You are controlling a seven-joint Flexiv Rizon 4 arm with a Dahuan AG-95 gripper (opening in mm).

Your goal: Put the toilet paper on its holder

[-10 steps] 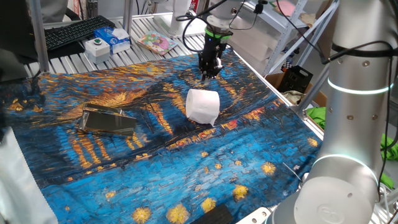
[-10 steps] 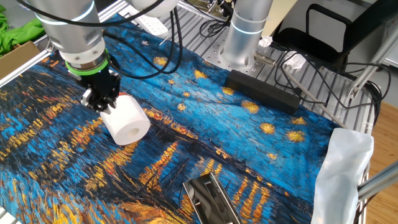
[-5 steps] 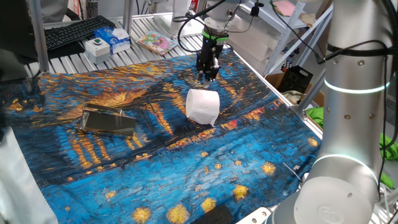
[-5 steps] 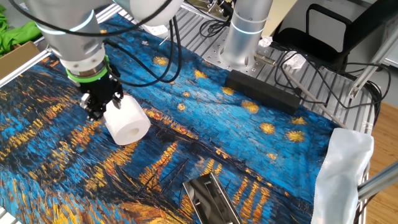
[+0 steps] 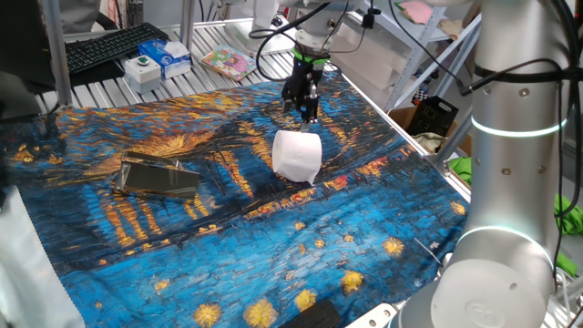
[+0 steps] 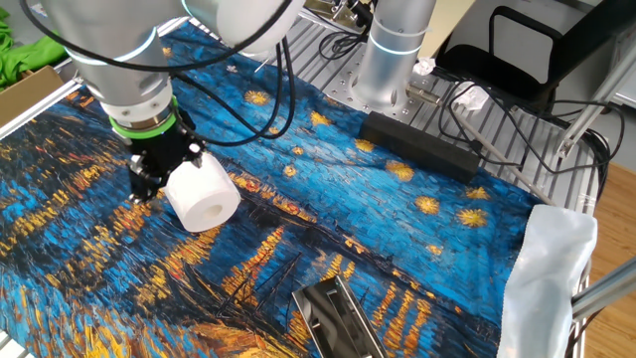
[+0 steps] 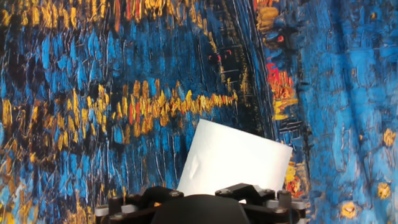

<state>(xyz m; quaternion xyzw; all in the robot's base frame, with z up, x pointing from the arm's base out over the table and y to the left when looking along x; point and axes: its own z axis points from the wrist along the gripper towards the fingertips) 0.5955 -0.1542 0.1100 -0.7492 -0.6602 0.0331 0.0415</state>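
Observation:
The toilet paper (image 5: 297, 157) lies on its side on the blue painted cloth, with its hollow core showing in the other fixed view (image 6: 204, 194). My gripper (image 5: 303, 107) hangs just behind and above the roll, open, with nothing between its fingers (image 6: 136, 187). From the hand view the roll (image 7: 233, 158) sits right under the black hand housing, and the fingertips show at the bottom edge. The holder (image 5: 159, 176), a flat shiny metal plate with a bar, lies on the cloth well to the left of the roll, and its end shows at the bottom of the other fixed view (image 6: 338, 318).
A keyboard (image 5: 109, 46), a blue-white box (image 5: 168, 55) and a small box with a green button (image 5: 143, 66) stand behind the cloth. A black block lies near the arm's base (image 6: 393, 50). A silver arm column (image 5: 510, 182) rises at right.
The jaws have spread from nearly shut to wide open. The hand has shifted slightly down and back from the roll. The roll and holder have stayed put.

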